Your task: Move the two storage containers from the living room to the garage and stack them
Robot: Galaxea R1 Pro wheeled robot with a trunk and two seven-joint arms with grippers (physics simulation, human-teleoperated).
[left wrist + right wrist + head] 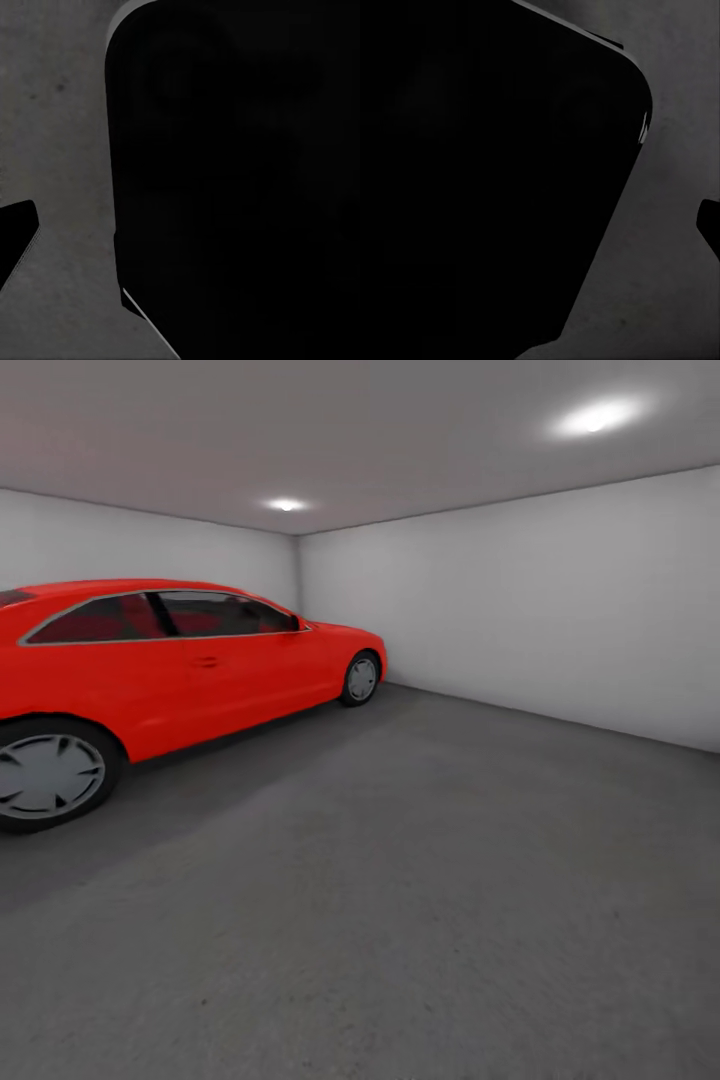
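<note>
I am in the garage, looking over its dark grey concrete floor (420, 880) toward a corner of plain white walls (520, 600). The two storage containers are out of view. In the left wrist view a black fingertip (15, 240) of the left gripper pokes in at the edge over the concrete floor (60, 150). In the right wrist view a black fingertip (711, 225) of the right gripper shows at the edge above the floor (675, 285). Nothing is seen at either fingertip, and how the jaws stand cannot be made out.
A red coupe car (180, 660) stands along the left side, nose toward the far corner. Open concrete stretches from the car to the right wall. A large dark rounded part of the robot (240, 180) blocks much of the left wrist view, and likewise (472, 180) the right.
</note>
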